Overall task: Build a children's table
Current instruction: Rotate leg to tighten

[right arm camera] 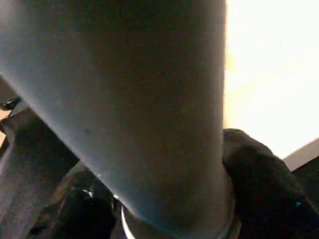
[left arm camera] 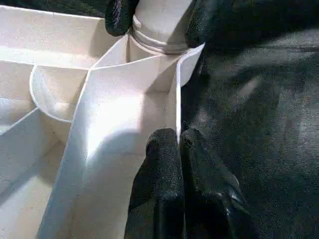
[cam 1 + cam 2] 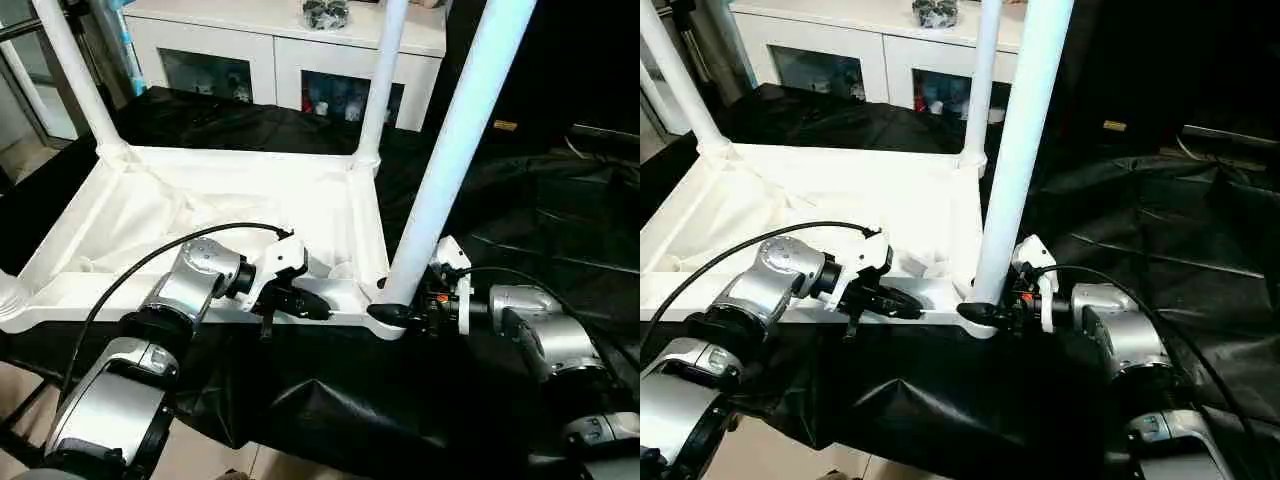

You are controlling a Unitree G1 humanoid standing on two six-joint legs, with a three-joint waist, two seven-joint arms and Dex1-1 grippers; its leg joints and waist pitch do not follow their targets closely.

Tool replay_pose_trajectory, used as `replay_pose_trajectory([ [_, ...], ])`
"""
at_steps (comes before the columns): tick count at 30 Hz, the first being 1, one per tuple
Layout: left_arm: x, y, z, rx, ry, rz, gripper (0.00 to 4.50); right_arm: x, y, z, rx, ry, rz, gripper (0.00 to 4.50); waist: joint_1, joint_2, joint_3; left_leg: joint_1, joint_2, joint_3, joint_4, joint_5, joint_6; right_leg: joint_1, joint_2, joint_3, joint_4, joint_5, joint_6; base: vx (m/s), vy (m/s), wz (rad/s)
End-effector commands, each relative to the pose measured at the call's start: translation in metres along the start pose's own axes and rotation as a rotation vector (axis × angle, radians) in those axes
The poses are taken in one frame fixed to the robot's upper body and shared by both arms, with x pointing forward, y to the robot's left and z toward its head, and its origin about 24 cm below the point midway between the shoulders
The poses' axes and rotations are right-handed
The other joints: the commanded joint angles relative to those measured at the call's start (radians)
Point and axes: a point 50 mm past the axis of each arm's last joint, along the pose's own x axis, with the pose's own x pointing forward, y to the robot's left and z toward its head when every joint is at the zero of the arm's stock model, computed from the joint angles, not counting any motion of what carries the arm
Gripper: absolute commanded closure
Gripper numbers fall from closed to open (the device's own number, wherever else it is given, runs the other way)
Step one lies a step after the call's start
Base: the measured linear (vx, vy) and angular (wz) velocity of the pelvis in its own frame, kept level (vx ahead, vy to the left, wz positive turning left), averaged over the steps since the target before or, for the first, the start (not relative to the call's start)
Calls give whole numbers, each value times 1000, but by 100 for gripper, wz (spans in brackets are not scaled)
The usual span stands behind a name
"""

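The table (image 3: 230, 215) lies upside down on the black-draped worktop (image 3: 540, 230), ribs up, and the right hand (image 3: 405, 308) has its black fingers (image 2: 118, 15) spread around the foot of the near leg (image 3: 455, 140), right where it enters the corner socket. Just beside it along the same near rim, the left hand (image 3: 300, 302) sits with its fingers pressed together, tips against the rim's edge. Two more legs (image 3: 382, 85) stand upright in the far corners beyond both hands.

Head pair overhead; wrist cameras close
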Motion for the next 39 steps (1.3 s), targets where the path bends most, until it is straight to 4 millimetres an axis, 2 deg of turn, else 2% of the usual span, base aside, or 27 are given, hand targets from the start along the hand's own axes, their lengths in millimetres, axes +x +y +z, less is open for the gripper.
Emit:
replay_pose_trajectory([
  [1, 10, 0, 13, 43, -44, -7, 450, 13, 11, -14, 54, 39, 80, 175, 1, 4, -60, 16, 10, 1, -59, -213, 47, 48, -35, 23, -54, -70, -277, 0, 0, 0],
  [5, 14, 3, 16, 32, -70, 46, 450, 16, 10, -14, 56, 15, 30, 186, 5, 3, -58, 18, 11, 1, -60, -238, 34, 46, -36, 24, -59, -114, -267, 0, 0, 0],
  [6, 18, 6, 20, 25, -86, 87, 450, 19, 5, -14, 62, -4, -49, 187, 6, 2, -57, 18, 11, 1, -61, -245, 29, 44, -36, 24, -61, -131, -261, 0, 0, 0],
  [7, 18, 6, 20, 25, -87, 90, 450, 20, 5, -14, 62, -5, -55, 188, 6, 2, -57, 18, 11, 1, -61, -245, 29, 44, -36, 24, -61, -131, -261, 0, 0, 0],
  [9, 23, 9, 23, 20, -98, 132, 450, 24, -3, -16, 82, -14, -162, 190, 4, 2, -56, 21, 9, -1, -64, -268, 9, 39, -39, 25, -67, -195, -244, 0, 0, 0],
  [11, 29, 10, 26, 16, -107, 162, 450, 29, -10, -18, 105, -13, -284, 192, -8, 0, -55, 18, 5, -5, -67, -277, -9, 40, -40, 25, -70, -244, -223, 0, 0, 0],
  [13, 39, 13, 32, 3, -129, 212, 450, 36, -17, -21, 152, -16, -425, 194, -20, 0, -54, 20, 4, -6, -67, -295, -14, 35, -39, 26, -76, -269, -215, 0, 0, 0],
  [14, 41, 13, 33, 0, -136, 221, 450, 37, -19, -22, 161, -18, -465, 194, -25, -1, -54, 18, 3, -8, -69, -303, -14, 38, -38, 24, -79, -290, -207, 0, 0, 0],
  [15, 42, 13, 34, -1, -138, 224, 450, 38, -20, -22, 166, -20, -480, 194, -26, 0, -54, 19, 4, -7, -68, -305, -13, 36, -38, 25, -80, -292, -204, 0, 0, 0],
  [16, 48, 13, 37, -10, -148, 243, 450, 42, -24, -24, 196, -31, -574, 194, -30, 1, -54, 19, 4, -7, -68, -309, -13, 33, -39, 27, -80, -292, -204, 0, 0, 0],
  [19, 56, 13, 40, -15, -152, 261, 450, 49, -25, -25, 245, -50, -637, 194, -37, 1, -53, 20, 3, -7, -69, -315, -10, 31, -36, 26, -83, -299, -198, 0, 0, 0],
  [20, 63, 11, 41, -16, -155, 274, 450, 58, -23, -22, 222, -75, -643, 194, -39, 2, -54, 17, 2, -8, -69, -315, -5, 34, -36, 25, -83, -300, -195, 0, 0, 0],
  [21, 63, 11, 41, -16, -155, 274, 450, 58, -23, -22, 221, -76, -642, 160, -39, 3, -54, 17, 3, -8, -69, -314, -4, 33, -37, 25, -84, -296, -194, 0, 0, 0],
  [23, 66, 10, 41, -15, -157, 280, 450, 66, -19, -16, 229, -118, -592, 126, -41, 2, -54, 17, 2, -8, -69, -325, 3, 33, -35, 25, -85, -298, -193, 0, 0, 0],
  [27, 63, 11, 39, -7, -153, 275, 450, 65, -18, -9, 199, -149, -522, 97, -40, 2, -54, 14, 3, -7, -69, -312, 14, 36, -33, 25, -81, -260, -202, 0, 0, 0],
  [29, 58, 10, 37, 7, -150, 243, 450, 62, -14, -4, 124, -139, -426, 73, -38, 1, -56, 14, 3, -7, -68, -304, 22, 39, -34, 25, -80, -239, -208, 0, 0, 0],
  [31, 53, 7, 34, 20, -147, 195, 450, 55, -10, -3, 67, -119, -334, 73, -36, -3, -57, 11, 2, -6, -65, -285, 36, 43, -33, 24, -78, -206, -216, 0, 0, 0],
  [32, 50, 6, 32, 28, -143, 172, 450, 51, -9, -3, 43, -110, -285, 73, -33, -1, -60, 8, 5, -6, -63, -244, 51, 48, -35, 24, -68, -137, -232, 0, 0, 0],
  [33, 48, 5, 30, 33, -138, 156, 450, 48, -7, -3, 24, -104, -246, 73, -33, -1, -60, 8, 5, -6, -63, -244, 51, 48, -35, 24, -68, -137, -232, 0, 0, 0],
  [35, 44, 3, 28, 38, -134, 132, 450, 42, -6, -3, 6, -98, -203, 73, -26, -2, -62, 10, 8, -1, -58, -201, 71, 49, -32, 22, -58, -58, -262, 0, 0, 0],
  [36, 41, 2, 26, 42, -127, 110, 450, 37, -4, -3, -5, -93, -160, 73, -25, -1, -62, 10, 8, 0, -57, -194, 74, 49, -32, 22, -56, -46, -268, 0, 0, 0],
  [37, 39, 2, 25, 44, -124, 100, 450, 35, -3, -3, -6, -91, -141, 73, -17, -1, -64, 11, 8, 2, -53, -179, 87, 52, -31, 22, -52, -13, -277, 0, 0, 0],
  [39, 33, 0, 21, 54, -111, 64, 450, 27, -1, -4, -12, -82, -76, 73, -12, -2, -63, 11, 9, 3, -54, -169, 100, 51, -32, 22, -51, 2, -286, 0, 0, 0],
])
